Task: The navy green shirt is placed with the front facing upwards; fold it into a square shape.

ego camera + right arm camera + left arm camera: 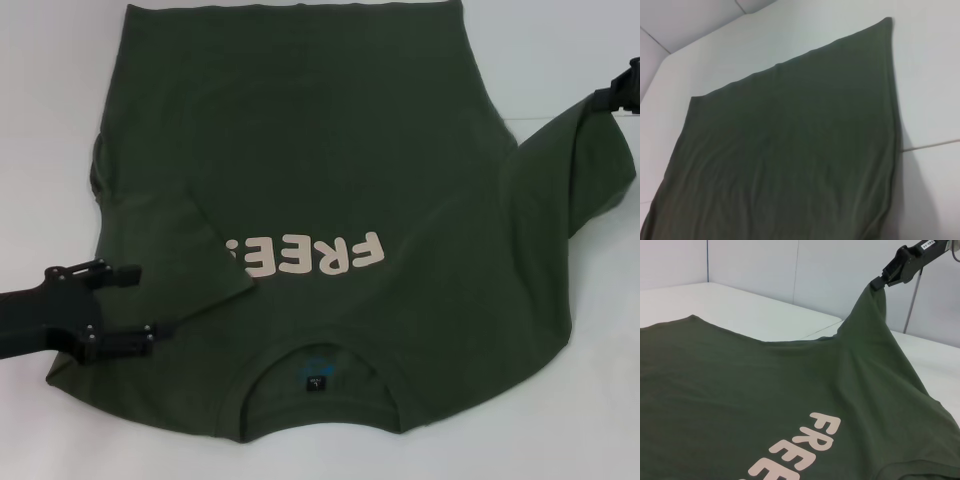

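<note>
Clamped on the sleeve edge of the navy green shirt, the fingers of the right gripper are seen lifting that sleeve above the white table. By contrast, the left gripper is held with its fingers spread apart, just over the shirt's left side, where the other sleeve has been folded inward across part of the cream "FREE!" lettering. Front up, the shirt is spread on the table, its collar label nearest the robot.

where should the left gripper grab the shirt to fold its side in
Grip the shirt's left long edge, beside the folded-in sleeve, coming from the robot's left. That edge lies flat at the table, nearest the left gripper; the right gripper holds the other sleeve raised.
</note>
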